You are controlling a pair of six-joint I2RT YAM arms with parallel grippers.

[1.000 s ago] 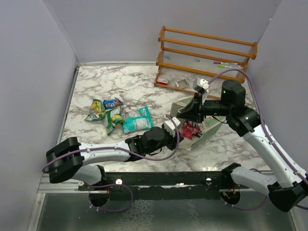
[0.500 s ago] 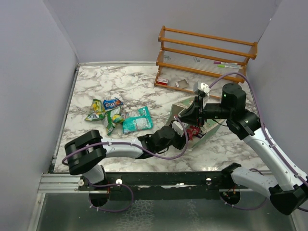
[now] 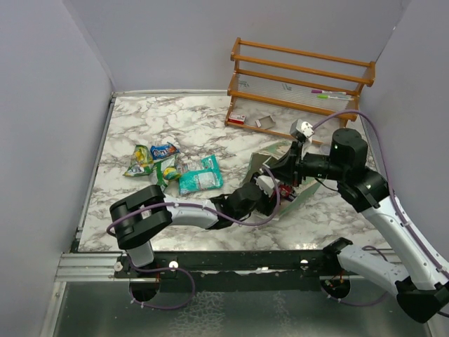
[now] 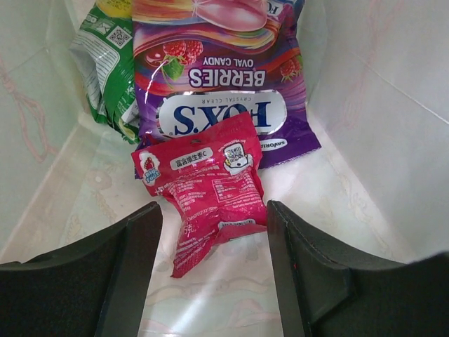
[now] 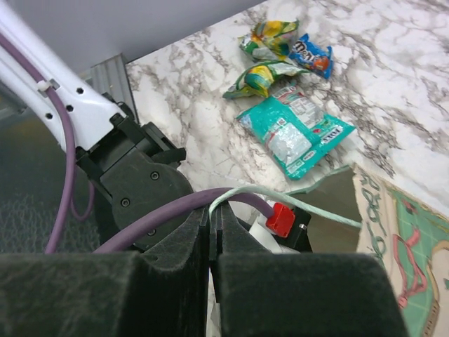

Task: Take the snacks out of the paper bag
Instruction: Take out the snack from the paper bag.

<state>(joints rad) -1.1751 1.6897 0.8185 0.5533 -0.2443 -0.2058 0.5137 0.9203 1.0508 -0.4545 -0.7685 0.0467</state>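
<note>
The pale green paper bag (image 3: 303, 188) lies open on its side at centre right. My left gripper (image 3: 269, 188) is inside its mouth, open and empty (image 4: 212, 210). Just ahead of its fingers, on the cream bag floor (image 4: 337, 203), lies a red packet (image 4: 207, 179). Behind that are a purple Fox's berries candy bag (image 4: 217, 91) and a green packet (image 4: 105, 63). My right gripper (image 3: 293, 163) is shut (image 5: 212, 219) on the bag's thin string handle (image 5: 302, 200) and holds it up. A teal-white packet (image 3: 200, 175), a blue packet (image 3: 165, 149) and yellow-green packets (image 3: 140, 160) lie on the table to the left.
A wooden rack (image 3: 302, 81) stands at the back right, with a small red-white box (image 3: 237, 119) at its foot. Grey walls close in the marble table (image 3: 182, 119) on three sides. The left arm's purple cable (image 5: 140, 225) runs just in front of my right fingers.
My left gripper has pushed right, deeper into the bag's mouth. My right gripper has shifted slightly right, still holding the handle.
</note>
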